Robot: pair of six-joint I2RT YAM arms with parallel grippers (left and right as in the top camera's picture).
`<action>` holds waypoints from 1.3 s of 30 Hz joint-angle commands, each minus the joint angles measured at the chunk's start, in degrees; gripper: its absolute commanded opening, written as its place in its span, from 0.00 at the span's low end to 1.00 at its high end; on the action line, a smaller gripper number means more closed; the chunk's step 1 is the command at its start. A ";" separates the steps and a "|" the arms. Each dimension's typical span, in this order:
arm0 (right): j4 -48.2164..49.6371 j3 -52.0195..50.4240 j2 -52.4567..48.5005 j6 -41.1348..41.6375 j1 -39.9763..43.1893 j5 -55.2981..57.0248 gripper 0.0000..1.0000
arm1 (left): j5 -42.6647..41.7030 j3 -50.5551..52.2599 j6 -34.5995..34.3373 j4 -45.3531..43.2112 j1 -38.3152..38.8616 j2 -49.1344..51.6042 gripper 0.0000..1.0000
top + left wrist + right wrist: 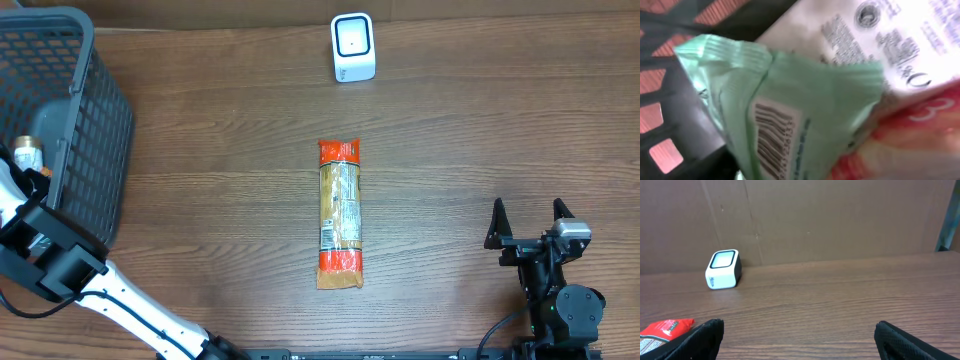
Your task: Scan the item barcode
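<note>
A pale green packet [805, 115] with a barcode [772, 140] on its facing side fills the left wrist view at very close range. It lies inside the dark mesh basket [70, 120], where my left arm [40, 250] reaches in. The packet hides my left fingers, so I cannot see how they stand. The white scanner [352, 47] stands at the back of the table and also shows as the scanner [723, 269] in the right wrist view. My right gripper [530, 218] rests open at the front right, holding nothing.
A long orange and red packet [340, 213] lies lengthwise mid-table. Inside the basket, a white printed package [880, 40] and a red and orange one [910, 135] lie by the green packet. A cardboard wall backs the table.
</note>
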State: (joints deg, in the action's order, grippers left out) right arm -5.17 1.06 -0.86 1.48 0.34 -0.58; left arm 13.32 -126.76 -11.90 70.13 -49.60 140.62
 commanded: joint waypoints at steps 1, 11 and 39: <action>0.35 -0.59 0.48 -0.26 0.11 0.70 1.00 | -5.22 1.66 1.57 -0.24 -0.13 1.20 0.38; 0.37 -0.59 0.48 -0.26 0.11 0.68 1.00 | -9.97 -9.20 1.18 8.04 1.38 1.01 0.13; 0.35 -0.59 0.48 -0.26 0.11 0.70 1.00 | -14.29 -17.79 -12.00 9.70 8.13 1.05 1.00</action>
State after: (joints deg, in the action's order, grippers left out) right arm -5.19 1.06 -0.86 1.48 0.34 -0.56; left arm 0.12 -143.85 -16.43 80.36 -43.00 140.70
